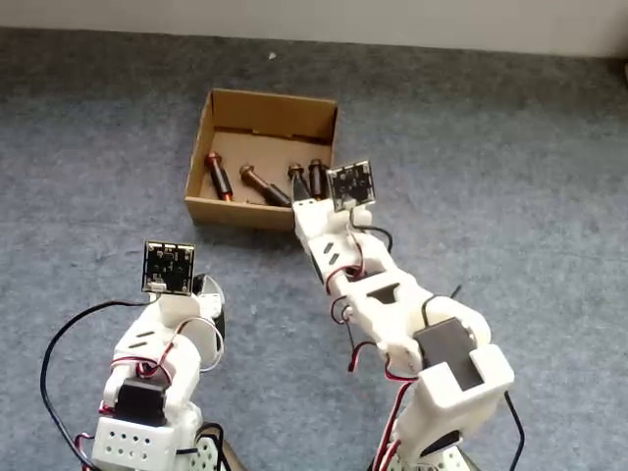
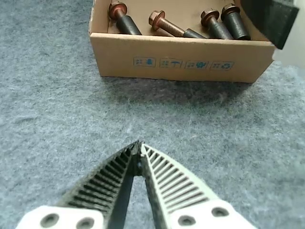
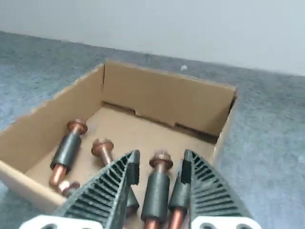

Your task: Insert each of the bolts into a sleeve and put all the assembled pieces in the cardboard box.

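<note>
The cardboard box [image 1: 270,101] lies on the grey carpet with several bolt-and-sleeve pieces in it. In the high view they show as copper bolts in dark sleeves [image 1: 217,175] [image 1: 263,184] [image 1: 317,177]. My right gripper [image 3: 160,155] hangs open over the box's near right corner. One assembled piece [image 3: 156,191] lies on the box floor [image 3: 124,129] straight below the gap between its fingers. Another piece [image 3: 66,150] lies farther off by the side wall. My left gripper [image 2: 139,143] is shut on nothing, low over the carpet a short way in front of the box [image 2: 176,62].
Grey carpet [image 1: 491,177] surrounds the box on all sides. The left arm [image 1: 162,334] sits near the front left, with black cables [image 1: 59,343] looping beside it. A pale wall [image 3: 190,28] runs behind the box.
</note>
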`<action>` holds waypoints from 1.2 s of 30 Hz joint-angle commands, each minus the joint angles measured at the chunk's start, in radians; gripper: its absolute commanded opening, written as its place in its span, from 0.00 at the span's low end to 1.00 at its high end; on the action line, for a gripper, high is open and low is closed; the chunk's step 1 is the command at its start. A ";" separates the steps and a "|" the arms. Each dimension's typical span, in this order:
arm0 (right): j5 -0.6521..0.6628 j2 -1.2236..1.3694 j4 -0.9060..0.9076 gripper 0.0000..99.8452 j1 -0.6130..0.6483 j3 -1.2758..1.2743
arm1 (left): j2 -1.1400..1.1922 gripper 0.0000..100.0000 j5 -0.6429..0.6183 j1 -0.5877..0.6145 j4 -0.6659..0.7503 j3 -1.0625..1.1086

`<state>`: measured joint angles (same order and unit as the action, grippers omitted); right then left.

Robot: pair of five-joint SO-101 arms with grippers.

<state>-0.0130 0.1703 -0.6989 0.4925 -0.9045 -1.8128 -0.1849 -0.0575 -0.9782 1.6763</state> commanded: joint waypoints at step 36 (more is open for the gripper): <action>0.002 -1.733 0.748 0.01 -0.163 -0.826 | -0.008 0.01 0.003 0.008 -0.006 0.019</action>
<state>-0.0130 -1.3917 -0.0008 0.3560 -1.6671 -1.8128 -0.1849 -0.0575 -0.9782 1.6763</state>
